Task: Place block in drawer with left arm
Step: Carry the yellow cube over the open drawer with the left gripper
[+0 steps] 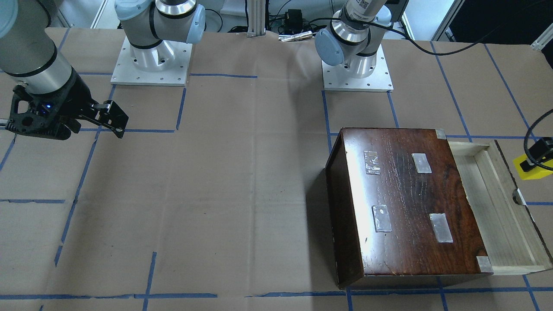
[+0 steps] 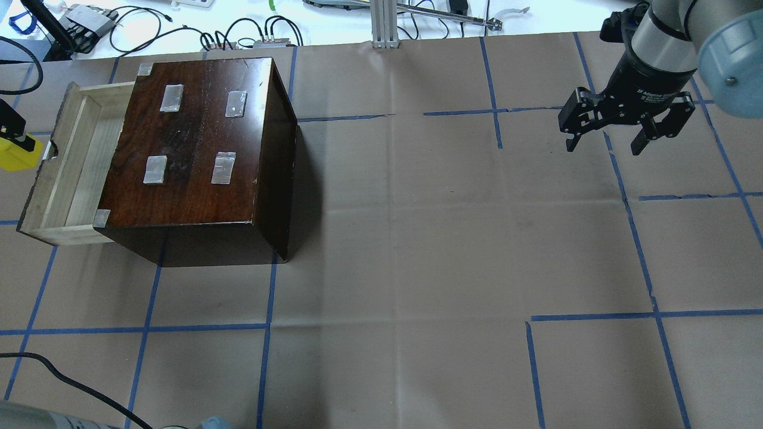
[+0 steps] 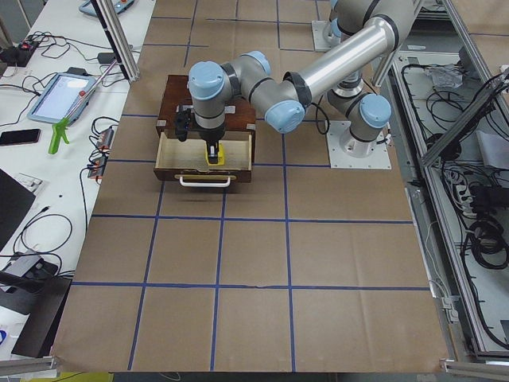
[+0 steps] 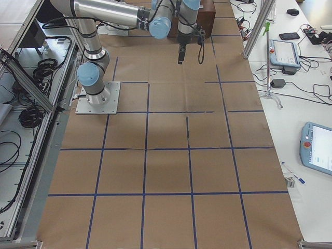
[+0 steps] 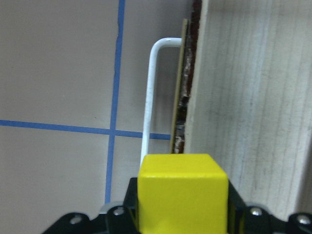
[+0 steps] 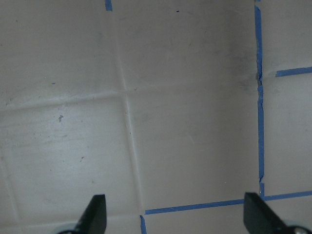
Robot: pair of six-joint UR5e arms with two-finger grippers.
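The yellow block is gripped between the fingers of my left gripper. It hangs over the front edge of the open drawer, by the notch and the white handle. The block also shows at the overhead view's left edge, at the front-facing view's right edge and in the exterior left view. The pale wood drawer is pulled out of the dark brown box and has nothing in it. My right gripper is open and empty above the paper, far from the box.
Brown paper with blue tape lines covers the table. The box has tape patches on its top. Both arm bases stand at the robot's side. Cables and tools lie beyond the far edge.
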